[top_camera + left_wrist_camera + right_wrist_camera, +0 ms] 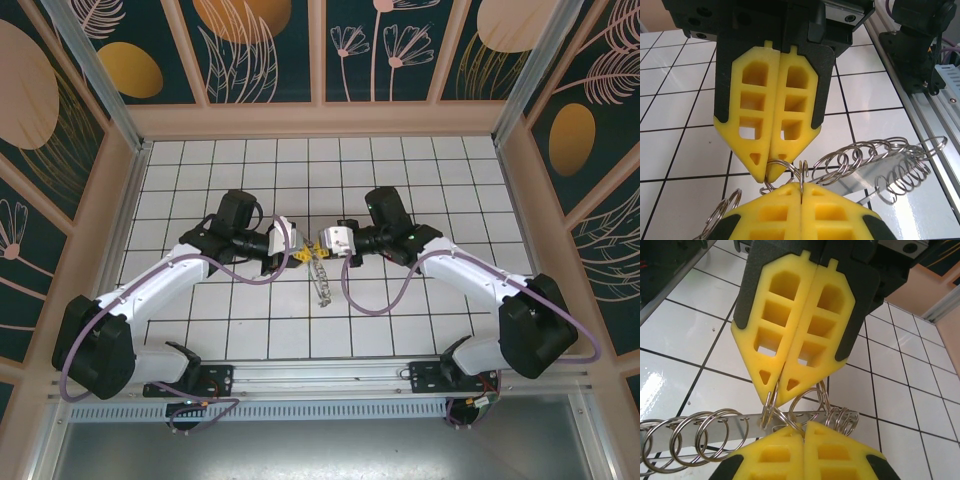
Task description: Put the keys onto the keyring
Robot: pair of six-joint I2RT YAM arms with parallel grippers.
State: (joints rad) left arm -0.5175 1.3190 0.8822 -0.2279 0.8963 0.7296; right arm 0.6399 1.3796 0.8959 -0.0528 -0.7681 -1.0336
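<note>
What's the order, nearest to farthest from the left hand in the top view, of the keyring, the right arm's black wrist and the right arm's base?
1. keyring, gripped by the left hand, mid-table.
2. right arm's black wrist, farther right and toward the back.
3. right arm's base, at the near edge on the right.

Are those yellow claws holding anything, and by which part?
The keyring, held from both sides: the left gripper and the right gripper each pinch the small metal rings fringing its edge.
</note>
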